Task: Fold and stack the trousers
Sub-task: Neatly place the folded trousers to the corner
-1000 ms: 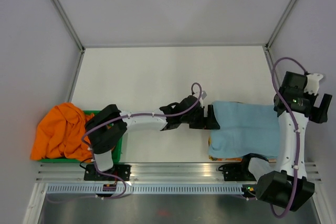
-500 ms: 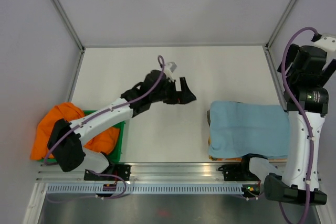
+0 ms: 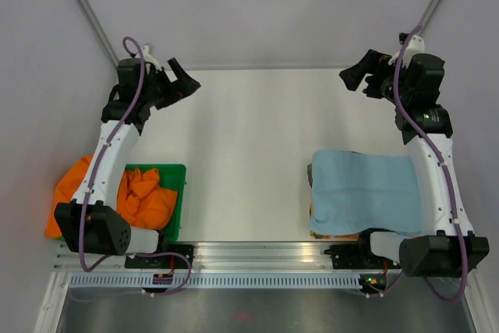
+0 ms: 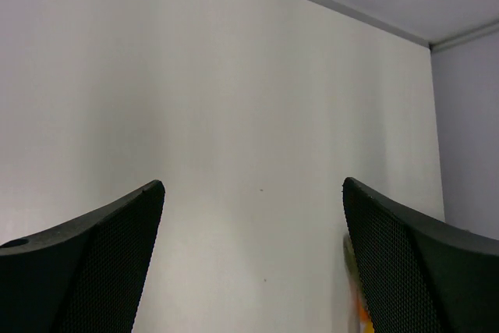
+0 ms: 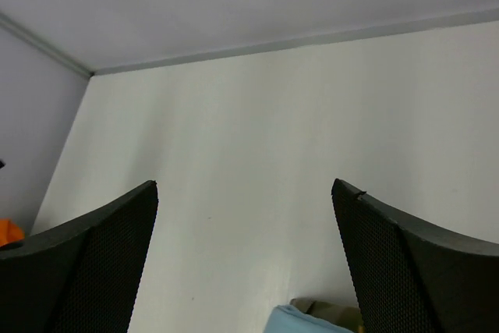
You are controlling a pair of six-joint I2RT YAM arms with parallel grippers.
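**A:** White table (image 3: 249,130), pale grey walls on three sides, a metal rail (image 3: 257,253) along the near edge. How do the grippers stand?

**B:** The left gripper (image 3: 184,80) is raised over the far left corner, jaws spread wide, nothing between them. Its wrist camera shows two black meshed fingers (image 4: 101,263) with mostly bare tabletop in the gap.

**A:** And the other?

**B:** The right gripper (image 3: 353,77) mirrors it over the far right corner. It is also wide apart and empty, pointing inward across the table. Both arms stretch from their bases at the near edge toward those far corners.

**A:** Where are the trousers?

**B:** The light-blue trousers (image 3: 366,193) lie folded in a flat rectangle at the near right, by the right arm's base and well apart from both grippers. A strip of other cloth (image 3: 311,210), yellowish, peeks out under their left edge; I cannot tell what it is.

**A:** Anything else?

**B:** The orange trousers (image 3: 148,200) sit bunched in a green bin (image 3: 178,185) at the near left. Part of them spills over the bin's left rim.
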